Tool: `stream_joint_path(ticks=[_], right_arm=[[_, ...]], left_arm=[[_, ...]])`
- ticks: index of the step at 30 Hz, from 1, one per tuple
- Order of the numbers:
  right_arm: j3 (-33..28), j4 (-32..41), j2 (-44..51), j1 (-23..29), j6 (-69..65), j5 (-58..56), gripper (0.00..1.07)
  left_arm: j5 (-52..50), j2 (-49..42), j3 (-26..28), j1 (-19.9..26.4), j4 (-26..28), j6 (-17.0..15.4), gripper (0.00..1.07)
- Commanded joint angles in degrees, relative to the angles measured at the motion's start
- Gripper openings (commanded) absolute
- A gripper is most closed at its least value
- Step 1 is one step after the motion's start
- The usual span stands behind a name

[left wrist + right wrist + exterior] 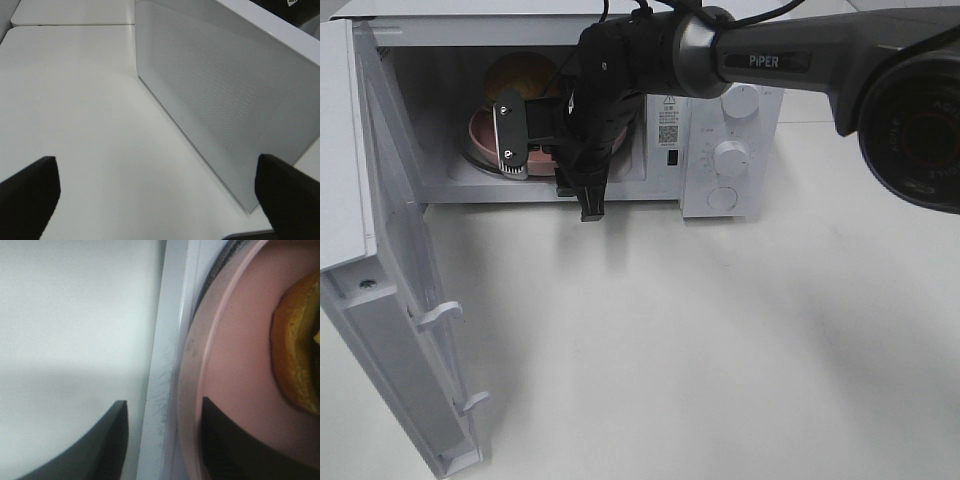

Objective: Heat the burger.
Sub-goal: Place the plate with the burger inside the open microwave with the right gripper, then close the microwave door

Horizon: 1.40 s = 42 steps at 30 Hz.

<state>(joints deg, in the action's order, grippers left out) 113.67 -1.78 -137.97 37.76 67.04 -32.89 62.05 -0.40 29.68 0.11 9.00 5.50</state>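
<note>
The burger (520, 75) sits on a round pink plate (482, 135) inside the open white microwave (665, 35). My right gripper (550, 170) reaches in at the cavity's front, jaws apart, one finger over the plate and one outside it. In the right wrist view the plate's rim (192, 390) lies between the gripper's (165, 440) two dark fingers without being clamped, and the burger's golden edge (295, 355) shows beside it. My left gripper (155, 200) is open and empty, low over the table, facing the door's outer face (225, 100).
The microwave door (390, 250) stands swung open to the left, reaching the table's front. The control panel with knobs (730, 155) is on the microwave's right. The right arm (800, 60) crosses above the microwave. White table (720, 340) lies in front.
</note>
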Motion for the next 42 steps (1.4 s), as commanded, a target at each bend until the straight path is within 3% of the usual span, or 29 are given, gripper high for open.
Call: stream_joint_path(ticks=[1, 2, 3, 5, 10, 19, 42], right_arm=[[-0.34, 1.15, 1.09, -0.11, -1.03, -0.52, 0.53], [-1.49, 1.15, 1.72, -0.11, -1.15, 0.63, 0.62], [-1.49, 1.15, 1.72, -0.11, -1.15, 0.63, 0.62], [-3.09, 1.15, 2.64, -0.11, -1.15, 2.01, 0.73], [-6.76, 0.86, 5.10, 0.46, -1.55, 5.39, 0.82], [-13.06, -0.74, 8.71, 0.57, -2.01, 10.37, 0.80], [-35.92, -2.41, 24.58, 0.57, -10.94, 22.29, 0.76]], left_arm=[[-0.86, -0.86, -0.17, -0.29, 0.06, -0.11, 0.98], [-0.86, -0.86, -0.17, -0.29, 0.06, -0.11, 0.98], [-0.86, -0.86, -0.17, -0.29, 0.06, -0.11, 0.98], [-0.86, -0.86, -0.17, -0.29, 0.06, -0.11, 0.98], [-0.86, -0.86, -0.17, -0.29, 0.06, -0.11, 0.98], [-0.86, -0.86, -0.17, -0.29, 0.06, -0.11, 0.98], [-0.86, -0.86, -0.17, -0.29, 0.06, -0.11, 0.98]])
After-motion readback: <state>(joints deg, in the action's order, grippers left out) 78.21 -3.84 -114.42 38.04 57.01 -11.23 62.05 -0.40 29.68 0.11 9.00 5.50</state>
